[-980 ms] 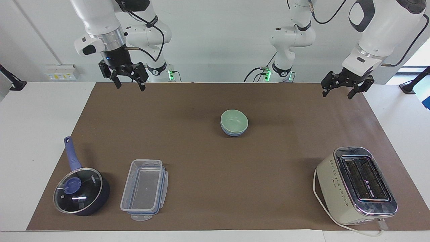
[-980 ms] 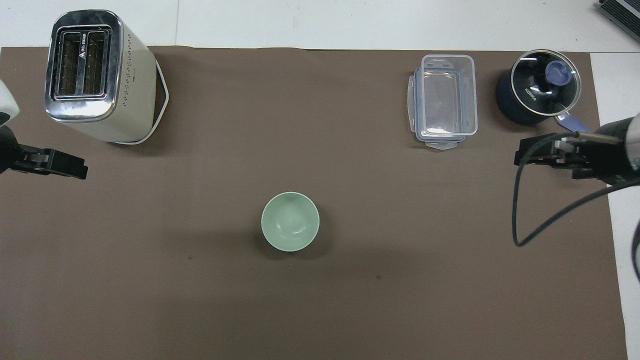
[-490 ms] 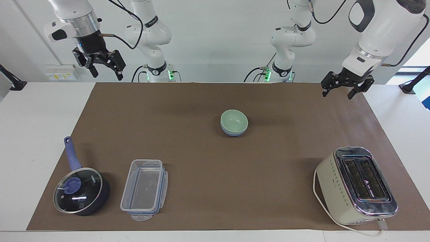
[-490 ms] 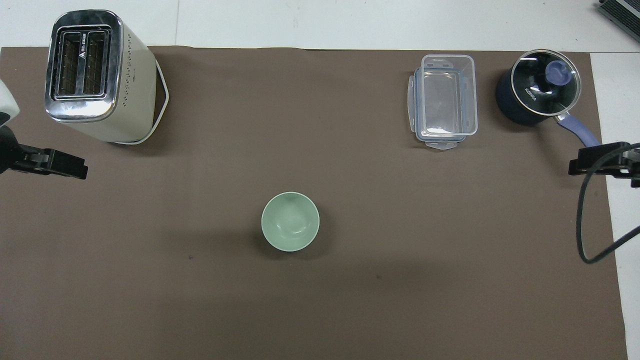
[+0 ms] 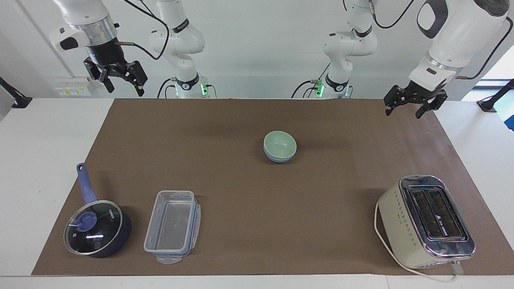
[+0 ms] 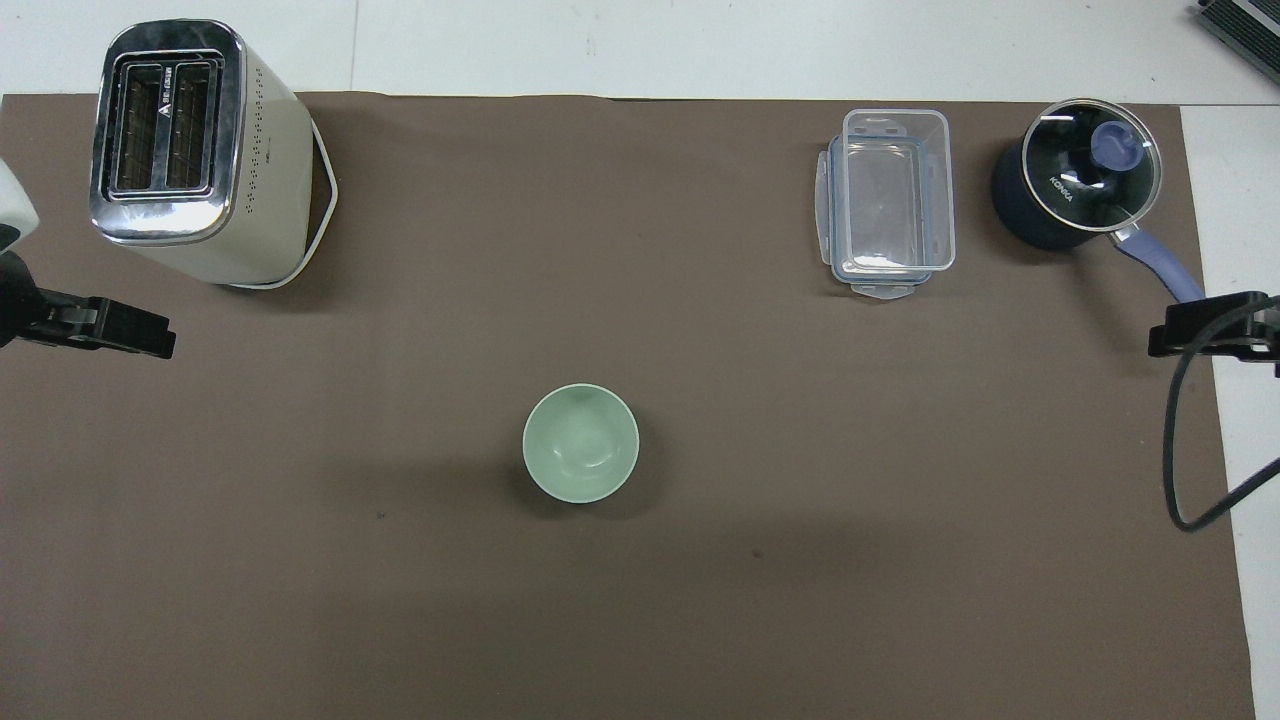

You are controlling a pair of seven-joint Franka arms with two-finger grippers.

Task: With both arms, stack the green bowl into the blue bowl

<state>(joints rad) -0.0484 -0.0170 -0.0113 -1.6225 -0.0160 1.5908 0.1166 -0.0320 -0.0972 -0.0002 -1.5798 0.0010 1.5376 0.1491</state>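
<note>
green bowl [image 5: 280, 145]: already nested in blue bowl [image 5: 277, 158], looks light, stiff, slick; grab by the rim
left hand [image 5: 409, 105]: spread, empty
right hand [image 5: 119, 80]: spread, empty

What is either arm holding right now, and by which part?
Nothing is held. The left tool and the right tool are both open, empty and raised. The green bowl sits nested in the blue bowl, untouched.

"KONKA" on the saucepan's glass lid [image 6: 1091, 152], toaster's logo unreadable [image 6: 158, 87]
</note>
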